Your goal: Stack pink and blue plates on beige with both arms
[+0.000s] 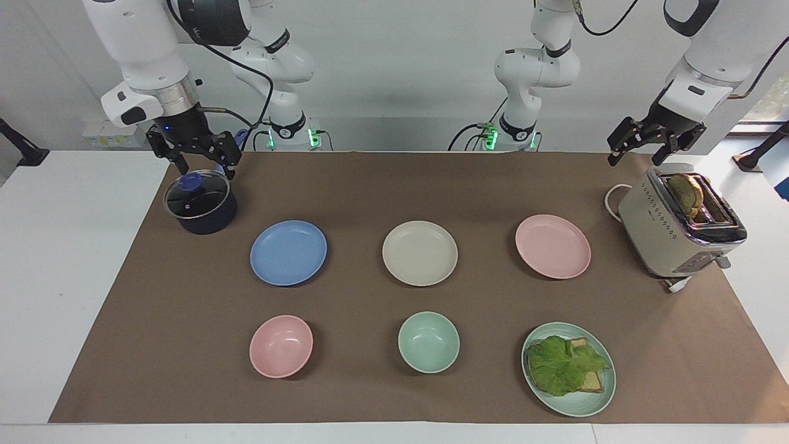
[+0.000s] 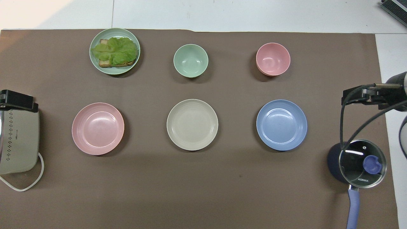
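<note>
Plates lie unstacked mid-frame on the desk: blue plate (image 1: 288, 253), beige plate (image 1: 420, 253), pink plate (image 1: 553, 246). Left gripper (image 1: 637, 150), jaws apart, hovers over the toaster (image 1: 678, 231); right gripper (image 1: 198, 161), jaws apart, over the pot (image 1: 200, 205). Shallow rims may slip a pinch, and both arms converging on beige could collide.

On my desk (image 1: 74, 259) lie four plates: one blue plate (image 1: 288, 253), one beige plate (image 1: 420, 253), one pink plate (image 1: 553, 246) and one green plate (image 1: 601, 394) bearing lettuce (image 1: 562, 364) and bread (image 1: 593, 382). Two bowls: one pink bowl (image 1: 281, 346), one green bowl (image 1: 428, 341). One lidded pot (image 1: 200, 203). One toaster (image 1: 678, 231) holding one slice of toast (image 1: 685, 192). My arms number two, each with one claw: left claw (image 1: 637, 151), right claw (image 1: 198, 161).
</note>
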Robot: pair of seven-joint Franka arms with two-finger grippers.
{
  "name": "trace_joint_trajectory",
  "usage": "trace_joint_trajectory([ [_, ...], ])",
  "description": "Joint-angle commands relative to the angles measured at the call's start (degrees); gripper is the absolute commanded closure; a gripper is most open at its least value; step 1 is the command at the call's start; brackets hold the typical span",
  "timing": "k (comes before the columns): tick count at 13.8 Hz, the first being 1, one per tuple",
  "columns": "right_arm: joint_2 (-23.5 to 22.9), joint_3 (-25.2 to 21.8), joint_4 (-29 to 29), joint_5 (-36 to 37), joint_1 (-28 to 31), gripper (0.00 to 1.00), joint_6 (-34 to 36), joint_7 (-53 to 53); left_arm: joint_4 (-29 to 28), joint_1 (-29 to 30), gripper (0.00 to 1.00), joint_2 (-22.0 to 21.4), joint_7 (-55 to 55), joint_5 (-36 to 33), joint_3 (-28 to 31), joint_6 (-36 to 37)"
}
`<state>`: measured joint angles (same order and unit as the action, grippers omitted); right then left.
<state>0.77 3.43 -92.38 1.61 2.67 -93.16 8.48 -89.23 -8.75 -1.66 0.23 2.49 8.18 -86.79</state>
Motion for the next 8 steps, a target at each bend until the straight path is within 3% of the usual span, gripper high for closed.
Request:
trace_joint_trajectory([
  [1,-0.33,0.09,0.36,0.15,0.75,0.0,0.79,-0.03,-0.85,-0.31,0.0,-1.15,0.3,-0.82,0.25,0.48],
  [8,-0.42,-0.09,0.53,0.06,0.75,0.0,0.79,0.31,-0.85,-0.31,0.0,-1.15,0.3,-0.82,0.25,0.48],
])
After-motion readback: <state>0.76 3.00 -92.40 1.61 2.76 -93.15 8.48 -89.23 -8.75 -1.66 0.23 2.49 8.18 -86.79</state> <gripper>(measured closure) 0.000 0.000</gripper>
